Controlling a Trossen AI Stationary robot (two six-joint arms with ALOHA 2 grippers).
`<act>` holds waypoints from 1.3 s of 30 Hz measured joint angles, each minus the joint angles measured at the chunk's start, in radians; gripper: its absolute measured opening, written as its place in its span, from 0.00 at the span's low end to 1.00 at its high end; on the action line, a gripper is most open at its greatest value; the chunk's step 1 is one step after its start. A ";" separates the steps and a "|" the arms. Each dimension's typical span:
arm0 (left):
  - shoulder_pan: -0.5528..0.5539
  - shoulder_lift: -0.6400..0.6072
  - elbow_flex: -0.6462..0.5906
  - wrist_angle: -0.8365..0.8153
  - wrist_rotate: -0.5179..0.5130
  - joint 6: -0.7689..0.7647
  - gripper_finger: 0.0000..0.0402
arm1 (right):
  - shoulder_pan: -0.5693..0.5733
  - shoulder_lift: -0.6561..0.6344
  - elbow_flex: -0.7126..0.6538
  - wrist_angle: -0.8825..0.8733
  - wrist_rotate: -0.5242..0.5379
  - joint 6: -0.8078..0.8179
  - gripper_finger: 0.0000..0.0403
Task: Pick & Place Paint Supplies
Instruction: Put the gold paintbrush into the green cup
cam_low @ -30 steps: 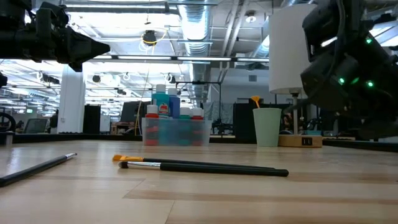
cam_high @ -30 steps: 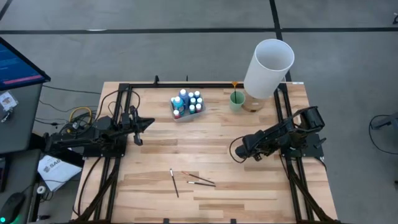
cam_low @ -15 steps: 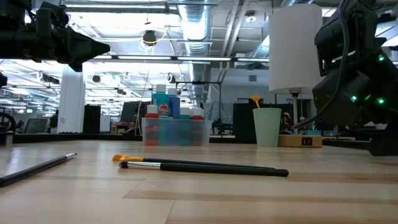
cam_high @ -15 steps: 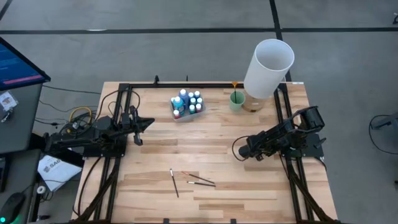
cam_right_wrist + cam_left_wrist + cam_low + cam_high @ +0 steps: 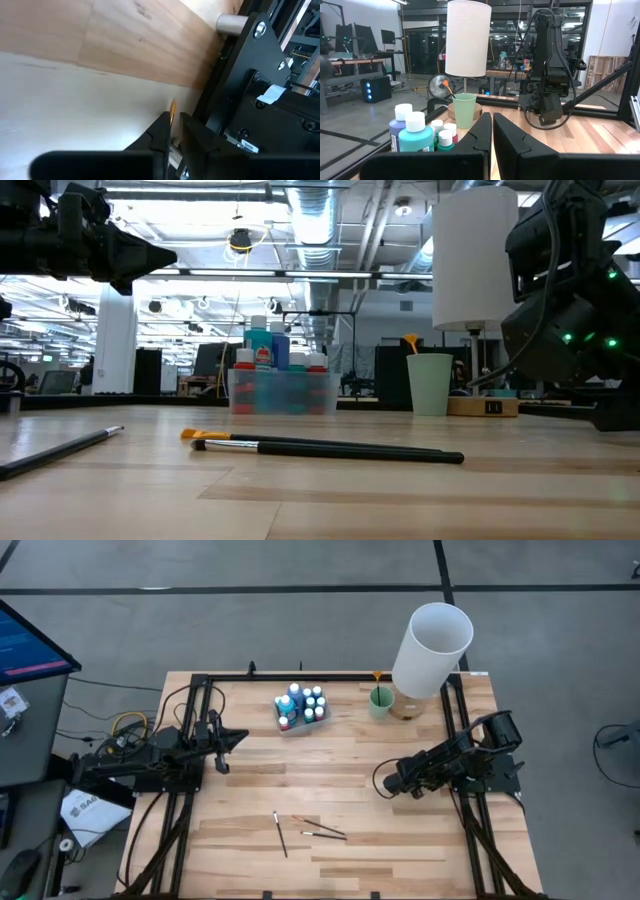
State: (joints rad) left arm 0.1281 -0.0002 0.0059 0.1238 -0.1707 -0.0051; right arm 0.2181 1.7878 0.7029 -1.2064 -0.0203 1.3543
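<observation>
High view, looking straight down on the table (image 5: 350, 755): paint bottles (image 5: 302, 703) packed upright in a clear bin (image 5: 289, 726) near the far edge, left of centre. Blue, teal and red among them, all with pale caps. Just right of that, a pale green cup (image 5: 380, 701) with an orange brush (image 5: 377, 675) standing in it, and beside the cup a tall white cylinder (image 5: 432, 648), touching neither bin nor bottles.

Nearer the front edge, three loose brushes flat on the wood: one dark brush (image 5: 280, 834) lying alone on the left, and a crossed pair (image 5: 322, 830) just to its right. Low view, same trio: long dark handle (image 5: 340, 447) in front, an orange-ended one (image 5: 205, 435) close behind it, the lone brush (image 5: 60, 450) off at the picture's left. None of them held or touched.

Left gripper (image 5: 243, 737) parked above the table's left side, aimed toward the middle, well apart from bin and brushes. From the left wrist view, fingers (image 5: 482, 132) pressed together, clamped on nothing.

Right gripper (image 5: 384, 782) hovering low over the right half of the table, between the cup and the loose brushes but well clear of both. From the right wrist view, fingers (image 5: 161, 131) a narrow slit apart with a thin orange-tipped brush between them; bare wood and the black table frame (image 5: 235, 75) beyond them.
</observation>
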 joint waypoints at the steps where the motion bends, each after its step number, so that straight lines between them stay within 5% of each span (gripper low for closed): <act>1: 0.000 0.000 0.000 0.001 0.000 0.000 0.00 | -0.003 0.000 0.000 0.000 -0.003 0.000 0.06; 12: 0.000 0.000 0.000 0.007 0.000 0.000 0.00 | -0.058 -0.001 0.004 0.065 -0.032 -0.065 0.00; 21: 0.000 0.000 0.000 0.012 0.000 0.000 0.00 | -0.028 -0.035 0.160 0.073 0.000 -0.115 0.00; 27: 0.000 0.000 0.000 0.014 0.000 0.000 0.00 | -0.028 -0.034 0.124 -0.066 0.021 -0.048 0.00; 39: 0.000 0.000 0.000 0.017 0.000 0.000 0.00 | -0.028 0.038 0.040 -0.061 0.013 -0.052 0.00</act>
State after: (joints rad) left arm 0.1284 -0.0002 0.0059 0.1408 -0.1707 -0.0051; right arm 0.1898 1.8259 0.7424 -1.2669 -0.0071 1.3026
